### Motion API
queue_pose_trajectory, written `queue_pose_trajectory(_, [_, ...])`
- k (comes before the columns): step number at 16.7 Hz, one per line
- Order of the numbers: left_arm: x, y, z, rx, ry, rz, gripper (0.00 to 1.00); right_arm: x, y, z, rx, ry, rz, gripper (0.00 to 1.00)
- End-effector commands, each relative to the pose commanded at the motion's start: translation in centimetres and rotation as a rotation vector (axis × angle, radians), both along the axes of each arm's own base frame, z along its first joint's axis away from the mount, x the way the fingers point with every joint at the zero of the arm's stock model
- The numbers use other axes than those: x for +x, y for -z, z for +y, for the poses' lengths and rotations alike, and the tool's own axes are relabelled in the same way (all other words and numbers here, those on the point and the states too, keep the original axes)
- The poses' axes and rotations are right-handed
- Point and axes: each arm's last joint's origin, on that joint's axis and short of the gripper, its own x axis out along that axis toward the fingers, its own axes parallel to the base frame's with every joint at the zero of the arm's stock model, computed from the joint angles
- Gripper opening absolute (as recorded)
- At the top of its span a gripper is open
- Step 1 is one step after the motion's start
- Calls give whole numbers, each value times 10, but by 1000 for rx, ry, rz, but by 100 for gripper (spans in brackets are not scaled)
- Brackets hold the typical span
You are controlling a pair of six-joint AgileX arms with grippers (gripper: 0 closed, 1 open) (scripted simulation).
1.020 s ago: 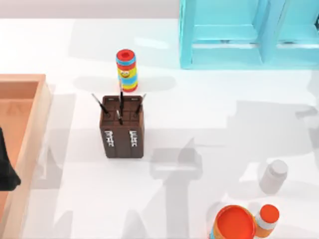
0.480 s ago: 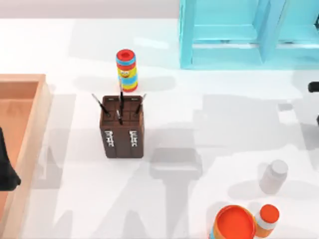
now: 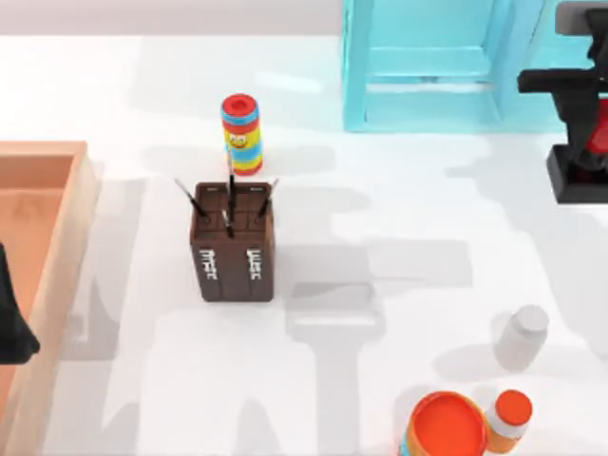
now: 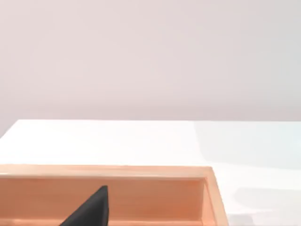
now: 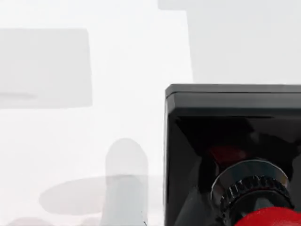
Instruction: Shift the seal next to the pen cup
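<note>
Right gripper (image 3: 591, 142) at 2 o'clock, far right edge of the table (image 3: 399, 218), clamped on the seal (image 3: 579, 176); the seal's black block hangs below the fingers, red knob between them. Right wrist view: seal (image 5: 235, 155) close up, black base, red knob at the frame edge. Pen cup (image 3: 233, 242) left of centre, about 9 o'clock, well apart from the seal. Striped cylinder (image 3: 241, 133) just behind the cup at 12. Left arm parked over the wooden tray (image 3: 57, 237) at far left; can't tell its grip state.
</note>
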Motion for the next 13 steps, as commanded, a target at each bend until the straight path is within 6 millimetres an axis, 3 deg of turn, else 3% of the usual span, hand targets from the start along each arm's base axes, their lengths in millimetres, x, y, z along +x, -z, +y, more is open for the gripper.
queue_pose_trajectory(2, [0, 0, 0, 0, 0, 0, 100, -7, -13, 13, 2, 1, -10, 0])
queue_pose_trajectory(9, [0, 0, 0, 0, 0, 0, 100, -3, -12, 19, -1, 30, -3, 0])
queue_pose_trajectory(11, [0, 0, 0, 0, 0, 0, 100, 1, -12, 39, -5, 58, -7, 0])
queue_pose_trajectory(13, [0, 0, 0, 0, 0, 0, 100, 1, -14, 74, -6, 72, -28, 0])
